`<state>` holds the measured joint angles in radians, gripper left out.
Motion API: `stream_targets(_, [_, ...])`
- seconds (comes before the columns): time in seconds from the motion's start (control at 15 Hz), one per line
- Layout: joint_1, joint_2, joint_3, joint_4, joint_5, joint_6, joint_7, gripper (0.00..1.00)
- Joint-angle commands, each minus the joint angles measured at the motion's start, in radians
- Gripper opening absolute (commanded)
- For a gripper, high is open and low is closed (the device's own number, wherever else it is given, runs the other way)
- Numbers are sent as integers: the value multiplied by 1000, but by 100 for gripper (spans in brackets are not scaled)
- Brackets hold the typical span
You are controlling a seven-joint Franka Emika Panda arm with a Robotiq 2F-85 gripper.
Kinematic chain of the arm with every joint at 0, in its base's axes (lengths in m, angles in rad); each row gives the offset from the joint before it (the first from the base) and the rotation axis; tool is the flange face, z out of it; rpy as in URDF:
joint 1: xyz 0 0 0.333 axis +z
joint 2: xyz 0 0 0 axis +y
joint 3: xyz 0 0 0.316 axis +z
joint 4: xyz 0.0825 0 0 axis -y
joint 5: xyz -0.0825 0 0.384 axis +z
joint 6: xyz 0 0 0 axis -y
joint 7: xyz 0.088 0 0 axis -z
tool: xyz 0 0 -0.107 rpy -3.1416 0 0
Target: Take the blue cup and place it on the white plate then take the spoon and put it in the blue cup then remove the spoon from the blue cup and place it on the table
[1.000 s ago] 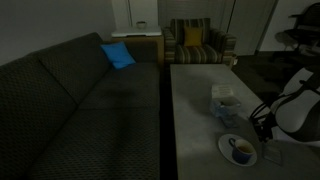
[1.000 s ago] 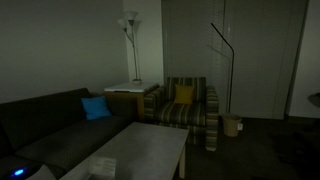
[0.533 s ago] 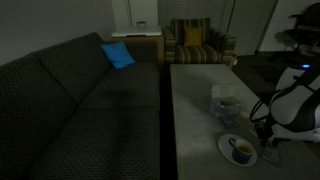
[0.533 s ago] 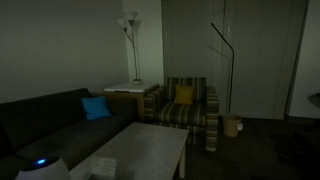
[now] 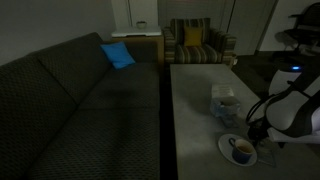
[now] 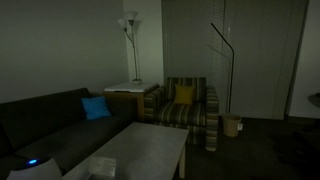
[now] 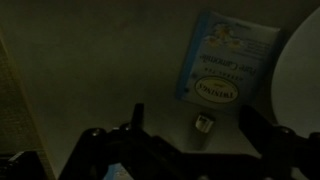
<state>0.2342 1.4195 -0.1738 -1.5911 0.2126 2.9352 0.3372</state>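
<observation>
Blue cup (image 5: 241,151) is set on the white plate (image 5: 226,145); beside the plate, the claw (image 7: 189,114) is held released, nothing grasped. No spoon can be made out; its steps are judged unfinished.

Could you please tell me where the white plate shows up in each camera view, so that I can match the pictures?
Exterior view: the white plate lies at the lower right, on the table, with the blue cup on it.
Exterior view: the plate is not in it; only the table shows.
Wrist view: the plate is a pale arc cut off by the right edge.
Shared landmark: the grey table; the pale blue tea packet also shows in the wrist view.
</observation>
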Motion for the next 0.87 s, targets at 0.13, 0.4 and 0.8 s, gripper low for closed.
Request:
stream_targets(0.13, [158, -94, -106, -121, -16, -25, 110, 100])
stream_targets(0.4, [246, -167, -192, -193, -13, -15, 174, 100])
stream_targets(0.8, [277, -258, -224, -269, -21, -21, 189, 100])
